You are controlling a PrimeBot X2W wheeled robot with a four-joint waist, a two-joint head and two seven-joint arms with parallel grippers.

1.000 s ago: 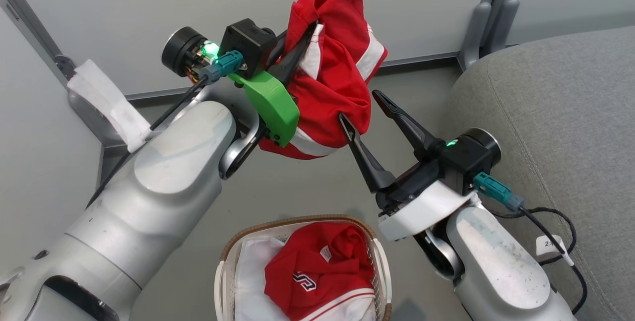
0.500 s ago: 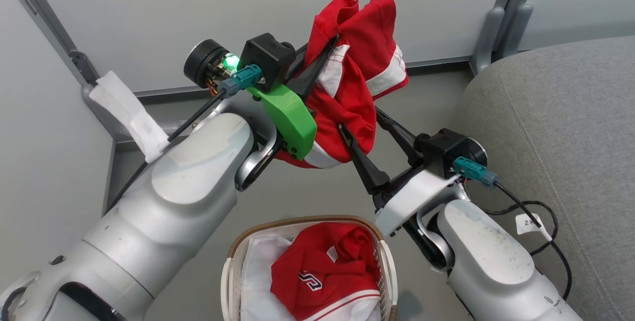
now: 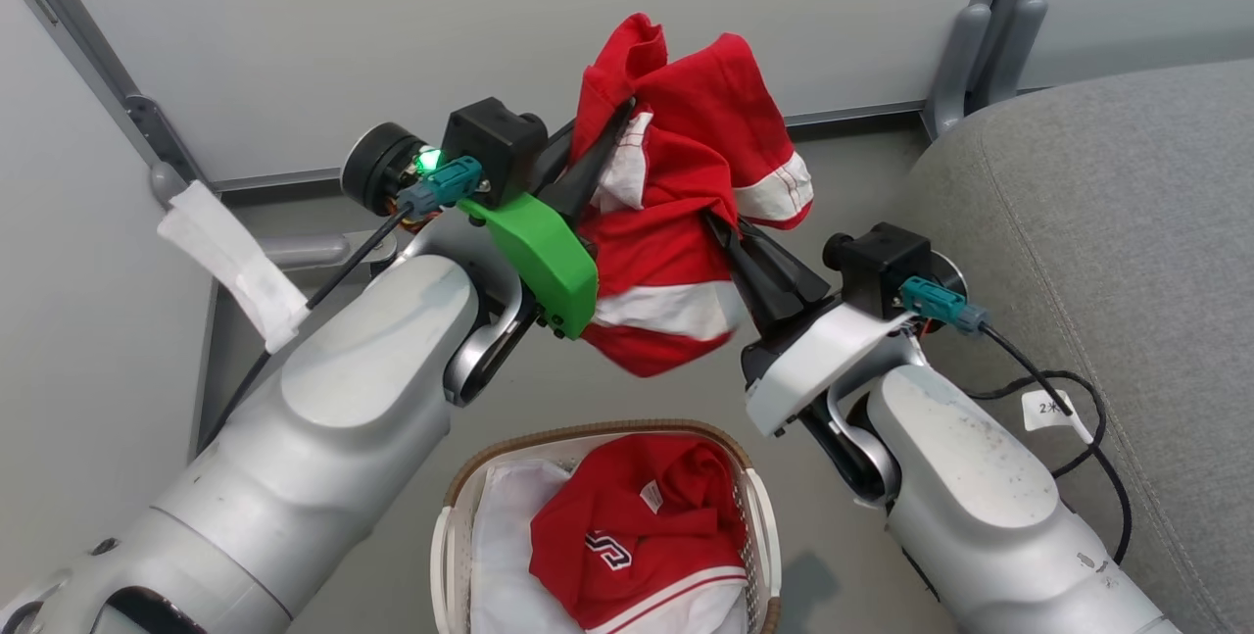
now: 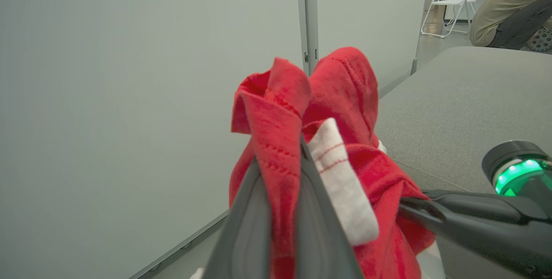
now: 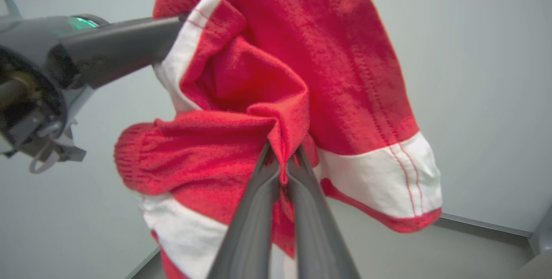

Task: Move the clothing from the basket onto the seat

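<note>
Left gripper (image 3: 615, 120) and right gripper (image 3: 717, 220) both have jaws clamped on one red-and-white garment (image 3: 676, 252): left pinches an upper fold, right a fold lower down on its right side. It hangs bunched in the air between them, clear of the floor (image 3: 607, 394), above and past the basket (image 3: 765, 541), left of the seat (image 3: 1107, 222) edge and not touching it. Second garment (image 3: 637, 536) lies in the basket on a white liner (image 3: 500, 536), label up.
</note>
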